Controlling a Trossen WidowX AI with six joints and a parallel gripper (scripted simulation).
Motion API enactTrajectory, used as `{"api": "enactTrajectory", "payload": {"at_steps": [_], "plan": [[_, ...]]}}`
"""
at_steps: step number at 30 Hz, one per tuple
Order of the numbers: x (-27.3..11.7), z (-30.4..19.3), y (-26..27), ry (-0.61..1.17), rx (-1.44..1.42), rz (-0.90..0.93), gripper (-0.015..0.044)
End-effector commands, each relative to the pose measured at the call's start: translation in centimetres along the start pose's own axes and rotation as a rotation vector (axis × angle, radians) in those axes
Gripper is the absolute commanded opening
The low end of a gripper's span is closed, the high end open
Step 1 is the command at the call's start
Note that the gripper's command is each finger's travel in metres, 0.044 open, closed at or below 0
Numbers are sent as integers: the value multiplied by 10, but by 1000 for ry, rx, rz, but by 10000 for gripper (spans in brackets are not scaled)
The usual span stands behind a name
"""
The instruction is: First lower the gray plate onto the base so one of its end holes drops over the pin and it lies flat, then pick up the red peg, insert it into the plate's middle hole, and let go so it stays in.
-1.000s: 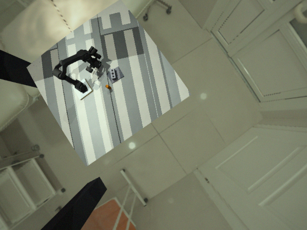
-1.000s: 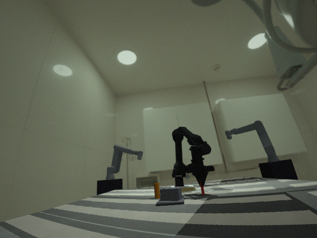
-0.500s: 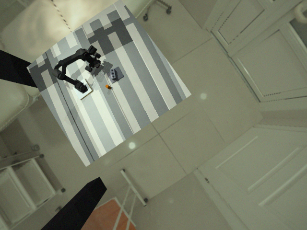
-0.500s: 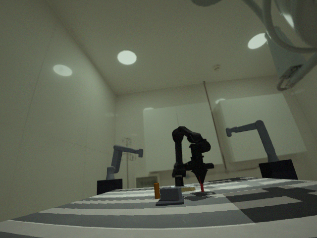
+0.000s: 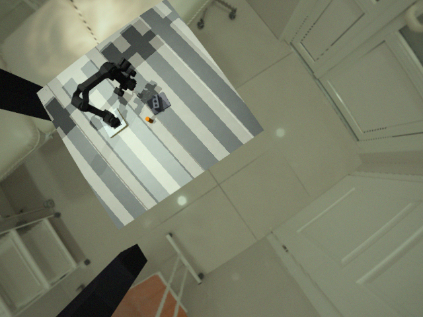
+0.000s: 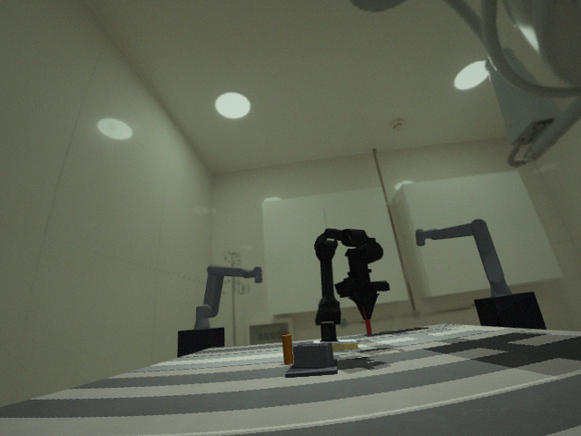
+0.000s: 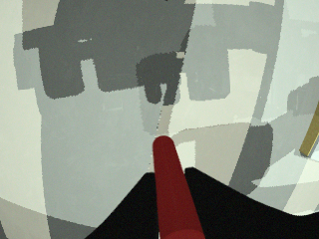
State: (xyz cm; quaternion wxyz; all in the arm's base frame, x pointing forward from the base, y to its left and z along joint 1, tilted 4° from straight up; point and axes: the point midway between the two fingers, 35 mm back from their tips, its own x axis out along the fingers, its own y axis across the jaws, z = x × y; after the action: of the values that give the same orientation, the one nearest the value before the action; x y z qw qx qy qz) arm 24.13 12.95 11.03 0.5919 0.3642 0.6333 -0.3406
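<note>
My gripper (image 6: 369, 317) (image 7: 169, 178) is shut on the red peg (image 6: 368, 327) (image 7: 174, 204). The peg points down from the fingertips, and its lower end appears just above the table in the exterior view. The gray plate (image 5: 157, 104) (image 6: 311, 356) shows as a lighter strip with a row of holes on the dark gray base (image 5: 164, 100). It seems to lie flat. The pin cannot be made out. In the top view the gripper is up and left of the base, and its fingertips and the peg are hidden beneath the arm.
An orange cylinder (image 5: 148, 119) (image 6: 286, 349) stands close beside the base. The arm is mounted on a pale board with a yellowish edge (image 5: 119, 131) (image 6: 348, 346) (image 7: 310, 136), down and left of the base in the top view.
</note>
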Motion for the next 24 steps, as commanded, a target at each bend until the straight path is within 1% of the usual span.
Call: {"api": "enactTrajectory", "payload": {"at_steps": [1,3,4,13,24], "plan": [[-15,0,2,3,-3,10,0],[-22,0,2,3,-3,10,0],[-10,0,0,0,1,0,0],[-10,17,4,2,64,5,0],[-12,46,10,-1,73,10,0]]}}
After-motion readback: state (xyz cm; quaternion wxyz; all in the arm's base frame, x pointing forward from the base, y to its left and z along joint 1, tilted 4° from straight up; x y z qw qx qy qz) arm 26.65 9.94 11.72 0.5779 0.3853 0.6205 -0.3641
